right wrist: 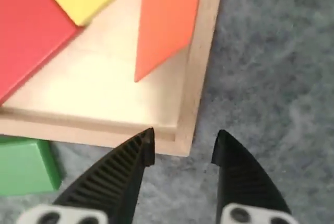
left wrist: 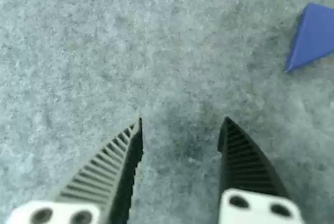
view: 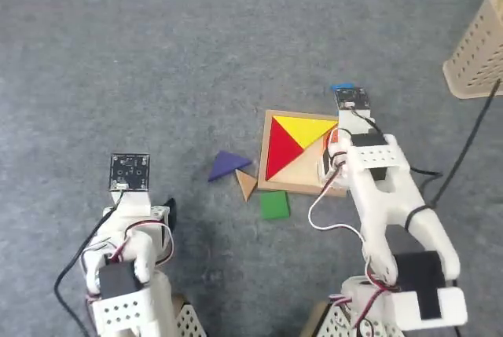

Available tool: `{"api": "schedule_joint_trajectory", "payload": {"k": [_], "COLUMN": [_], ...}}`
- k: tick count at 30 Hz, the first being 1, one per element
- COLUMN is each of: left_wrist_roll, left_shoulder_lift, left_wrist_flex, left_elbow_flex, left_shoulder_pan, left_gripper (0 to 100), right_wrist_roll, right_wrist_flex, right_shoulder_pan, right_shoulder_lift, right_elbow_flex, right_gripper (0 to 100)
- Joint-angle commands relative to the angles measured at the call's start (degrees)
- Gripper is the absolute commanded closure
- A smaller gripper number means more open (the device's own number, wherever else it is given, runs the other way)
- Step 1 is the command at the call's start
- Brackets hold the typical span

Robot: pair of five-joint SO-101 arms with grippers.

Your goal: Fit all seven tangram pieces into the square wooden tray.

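Grey carpet (view: 157, 78) is carrying the wooden tray (view: 264, 152), with a red triangle (view: 279, 152) and a yellow triangle (view: 302, 126) lying inside.
The right wrist view is showing an orange piece (right wrist: 167, 20) in the tray, which the arm is mostly hiding overhead. Both claws are gaping: the right gripper (right wrist: 183, 138) over a tray corner, the left gripper (left wrist: 182, 125) over carpet. A green square (view: 274, 205) is lying at the tray's 7 o'clock, a blue triangle (view: 228, 166) at 9.

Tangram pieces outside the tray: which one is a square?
The green piece, beside the tray; the purple piece and tan piece near it are triangles.
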Motion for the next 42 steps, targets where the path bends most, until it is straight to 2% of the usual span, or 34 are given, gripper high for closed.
{"api": "schedule_joint_trajectory", "payload": {"k": [1, 4, 7, 15, 24, 28, 31, 35, 40, 42], "left_wrist_roll": [0.4, 0.4, 0.4, 0.4, 0.4, 0.4, 0.4, 0.4, 0.4, 0.4], "left_shoulder_lift": [-1.0, -1.0, -1.0, -1.0, -1.0, -1.0, -1.0, -1.0, -1.0, -1.0], "left_wrist_flex": [0.4, 0.4, 0.4, 0.4, 0.4, 0.4, 0.4, 0.4, 0.4, 0.4], "left_elbow_flex": [-0.2, -0.2, -0.2, -0.2, -0.2, -0.2, -0.2, -0.2, -0.2, -0.2], "left_shoulder_pan": [-0.3, -0.3, -0.3, -0.3, -0.3, -0.3, -0.3, -0.3, -0.3, -0.3], "left_gripper": [77, 77, 77, 77, 77, 77, 77, 77, 77, 77], "right_wrist_roll": [-1.8, -1.4, 2.3, 6.8, 15.9, 17.1, 14.9, 8.5, 1.7, 0.8], "right_wrist_flex": [-1.2, -1.4, -0.8, 6.0, 6.2, 6.1, 6.1, 6.2, 6.1, 5.6], "right_shoulder_pan": [-0.3, -0.3, -0.3, 0.1, 14.6, 16.8, 14.0, 6.5, -1.1, -2.1], "right_shoulder_lift": [1.8, 3.7, 3.8, 3.8, 3.8, 3.6, 0.6, -7.2, -9.7, -7.9], "right_elbow_flex": [-0.9, -0.8, -0.5, -0.4, 0.5, 0.0, -1.3, -2.7, -4.9, -6.0], "right_gripper": [86.9, 94.3, 98.9, 99.3, 99.3, 99.3, 99.3, 97.8, 79.0, 75.3]}}
